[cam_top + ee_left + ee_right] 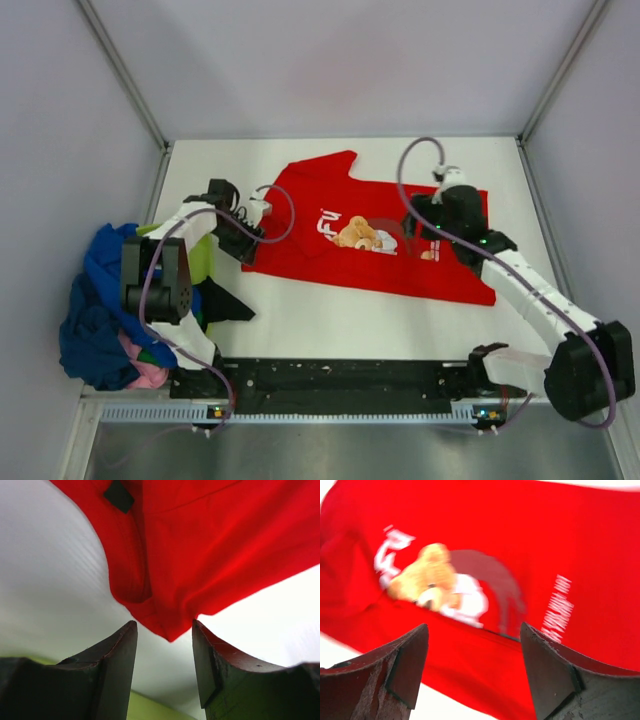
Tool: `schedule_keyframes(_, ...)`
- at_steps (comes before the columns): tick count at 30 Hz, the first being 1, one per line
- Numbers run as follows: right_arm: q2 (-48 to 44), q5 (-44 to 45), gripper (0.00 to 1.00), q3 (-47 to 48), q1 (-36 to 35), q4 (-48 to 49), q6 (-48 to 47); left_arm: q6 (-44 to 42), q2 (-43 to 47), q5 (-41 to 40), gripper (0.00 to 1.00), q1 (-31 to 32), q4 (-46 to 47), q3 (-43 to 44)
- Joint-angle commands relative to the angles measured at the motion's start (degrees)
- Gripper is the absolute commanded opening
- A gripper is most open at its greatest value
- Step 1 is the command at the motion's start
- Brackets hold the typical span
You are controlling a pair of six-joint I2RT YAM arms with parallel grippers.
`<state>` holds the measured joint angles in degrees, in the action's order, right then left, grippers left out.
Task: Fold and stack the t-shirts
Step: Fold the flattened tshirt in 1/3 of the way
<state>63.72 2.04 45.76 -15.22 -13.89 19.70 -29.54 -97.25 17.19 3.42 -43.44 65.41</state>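
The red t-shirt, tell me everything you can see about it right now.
The red t-shirt is soft, bright-red cloth, spread sideways on the white table, with one sleeve pointing toward the far edge. Its chest shows a tan teddy bear, a grey arc and white lettering, with a crease just below the bear. The half-open left gripper sits at one corner and the open right gripper hovers over the print. Neither clearly grips it.

Red t-shirt point(340, 250), tan bear, white print
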Motion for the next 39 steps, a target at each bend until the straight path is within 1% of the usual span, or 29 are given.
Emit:
schedule_keyframes(1, 9.2, -7.4, 0.72, 6.8, -12.9, 9.1, -19.3, 1.5, -3.1, 1.4, 0.52, -0.3, 3.1, -1.2)
schedule_keyframes(2, 11.7, -9.8, 0.72, 8.3, -15.4, 9.6, -22.4, 1.7, -3.4, 1.3, 0.51, -0.4, 3.4, -1.5)
schedule_keyframes(3, 13.8, -12.2, 0.73, 9.3, -17.2, 10.8, -25.0, 1.7, -3.7, 1.4, 0.47, -0.4, 3.6, -1.7)
schedule_keyframes(4, 16.1, -14.9, 0.73, 10.4, -19.0, 12.2, -26.5, 1.6, -4.1, 1.4, 0.40, -0.4, 3.6, -1.9)
schedule_keyframes(5, 18.1, -19.6, 0.73, 11.3, -20.2, 13.3, -28.8, 1.2, -4.3, 1.7, 0.35, -0.4, 3.5, -2.4)
schedule_keyframes(6, 20.4, -23.4, 0.73, 12.1, -21.2, 15.1, -31.6, 1.0, -4.5, 1.6, 0.22, -0.4, 3.3, -2.8)
schedule_keyframes(7, 22.5, -25.4, 0.73, 12.9, -22.9, 17.1, -32.3, 0.6, -4.5, 1.7, 0.12, -0.4, 3.0, -3.3)
schedule_keyframes(8, 25.0, -26.2, 0.72, 13.4, -24.0, 18.7, -33.4, 0.4, -4.3, 2.2, 0.03, -0.4, 2.7, -3.9)
schedule_keyframes(9, 26.6, -26.4, 0.72, 14.1, -25.3, 20.5, -34.7, 0.1, -3.8, 2.8, 0.00, -0.4, 2.0, -4.4)
schedule_keyframes(12, 33.4, -28.0, 0.70, 17.6, -29.2, 21.4, -41.6, -1.4, -1.5, 5.6, 0.00, -0.4, -0.5, -6.7)
schedule_keyframes(15, 39.8, -29.1, 0.67, 21.6, -33.0, 19.3, -49.8, -2.5, 1.7, 6.5, 0.00, -0.4, -1.9, -9.1)
schedule_keyframes(16, 41.6, -28.3, 0.64, 23.2, -33.8, 18.1, -52.4, -2.5, 2.6, 6.7, 0.00, -0.4, -2.3, -9.5)
schedule_keyframes(18, 45.2, -25.8, 0.58, 26.4, -35.0, 16.3, -53.8, -2.7, 3.6, 7.3, 0.00, -0.4, -3.0, -10.1)
schedule_keyframes(20, 47.7, -23.8, 0.48, 29.6, -35.1, 12.2, -53.8, -2.5, 4.0, 7.9, 0.00, -0.4, -3.2, -10.5)
schedule_keyframes(21, 48.3, -22.4, 0.47, 30.3, -35.1, 11.4, -53.3, -2.5, 3.9, 8.0, 0.00, -0.4, -3.1, -10.6)
schedule_keyframes(23, 48.3, -21.6, 0.47, 29.5, -35.1, 11.1, -54.2, -2.1, 3.4, 7.4, 0.00, -0.4, -2.7, -10.7)
schedule_keyframes(26, 47.5, -24.7, 0.48, 26.9, -35.1, 11.0, -57.2, -1.9, 2.5, 7.1, 0.00, -0.4, -2.5, -10.6)
schedule_keyframes(29, 47.5, -26.1, 0.49, 25.8, -35.1, 10.3, -57.5, -1.6, 2.2, 7.2, 0.00, -0.4, -2.4, -10.6)
schedule_keyframes(32, 48.2, -24.5, 0.49, 23.9, -35.1, 11.6, -57.2, -1.6, 2.5, 6.9, 0.00, -0.4, -2.1, -10.9)
schedule_keyframes(34, 48.9, -22.4, 0.47, 24.5, -35.2, 11.4, -57.1, -1.7, 2.6, 6.8, 0.00, -0.4, -2.3, -11.0)
schedule_keyframes(35, 49.1, -20.9, 0.43, 25.0, -35.2, 11.4, -56.9, -1.7, 2.5, 6.7, 0.00, -0.4, -2.2, -11.0)
schedule_keyframes(38, 49.5, -15.9, 0.27, 25.9, -35.1, 12.0, -55.7, -1.7, 2.5, 6.8, 0.00, -0.4, -2.3, -10.9)
schedule_keyframes(39, 49.6, -15.1, 0.24, 26.0, -35.2, 12.0, -55.3, -1.7, 2.6, 6.8, 0.00, -0.4, -2.2, -11.0)
